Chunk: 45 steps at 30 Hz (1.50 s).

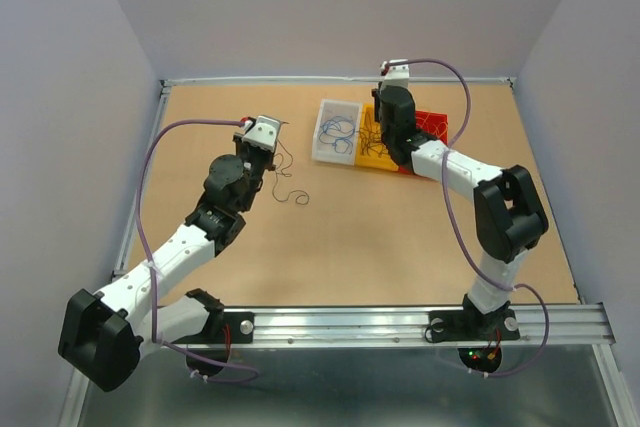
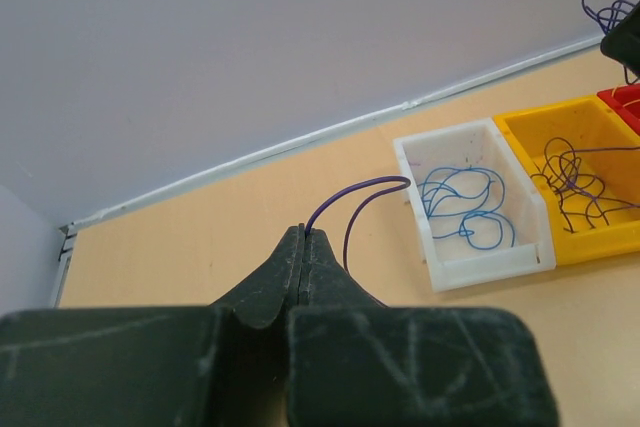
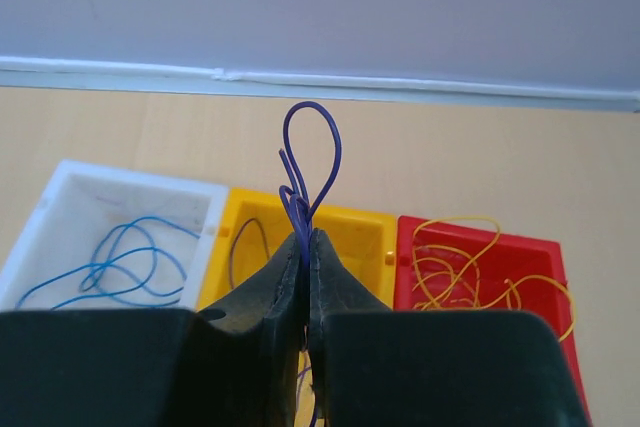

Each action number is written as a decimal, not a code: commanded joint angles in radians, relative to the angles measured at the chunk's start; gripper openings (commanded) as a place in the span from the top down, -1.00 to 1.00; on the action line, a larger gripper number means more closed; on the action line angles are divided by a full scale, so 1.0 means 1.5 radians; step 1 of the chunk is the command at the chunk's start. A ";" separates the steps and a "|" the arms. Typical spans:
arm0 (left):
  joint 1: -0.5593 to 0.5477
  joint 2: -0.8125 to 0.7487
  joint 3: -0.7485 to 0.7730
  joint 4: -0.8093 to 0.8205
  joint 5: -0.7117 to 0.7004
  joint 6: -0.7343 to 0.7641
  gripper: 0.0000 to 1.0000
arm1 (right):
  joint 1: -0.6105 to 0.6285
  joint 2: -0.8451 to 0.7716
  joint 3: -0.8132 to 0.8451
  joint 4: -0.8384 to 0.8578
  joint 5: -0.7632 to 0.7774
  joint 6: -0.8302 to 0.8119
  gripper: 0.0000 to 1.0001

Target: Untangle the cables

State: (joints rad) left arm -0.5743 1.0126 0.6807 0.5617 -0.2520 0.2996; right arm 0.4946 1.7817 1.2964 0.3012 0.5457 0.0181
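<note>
L gripper [image 2: 303, 237], closest to the lens, was clenched on a thin purple wire [image 2: 345, 202], pinched at the very tips. The wire arched toward the white bin [image 2: 480, 265] w/ blue wires [image 2: 465, 202]. R gripper [image 3: 305, 237] was clamped on a doubled purple loop [image 3: 312, 147] above the yellow bin [image 2: 600, 242], which held dark strands [image 2: 575, 182]. The red bin [image 3: 480, 245] had yellow-orange wires [image 3: 450, 267]. L's wire hung down over the table [image 1: 380, 247].

Risks: L's tip-only pinch could let the wire slip out. R's loop looked like more than one strand, so a release might drop a knot, not a single wire.

Table was a tan matte board; walls [image 1: 330, 7] pale lilac-grey, w/ white trim [image 3: 300, 79] at the seam.
</note>
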 commanded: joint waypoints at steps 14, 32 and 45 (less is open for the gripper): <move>0.001 0.001 0.004 0.053 0.005 0.000 1.00 | -0.012 0.133 -0.029 0.158 0.034 -0.089 0.99; 0.001 0.004 0.005 0.042 0.029 0.007 1.00 | -0.031 0.241 0.066 -0.166 -0.197 0.104 0.97; 0.003 0.031 0.022 -0.053 0.086 0.040 1.00 | -0.033 0.043 -0.002 -0.176 -0.317 0.095 -0.42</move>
State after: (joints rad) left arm -0.5743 1.0405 0.6811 0.5007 -0.1257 0.3248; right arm 0.4240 1.9846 1.3258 0.0235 0.1482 0.1635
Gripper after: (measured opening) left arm 0.018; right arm 0.638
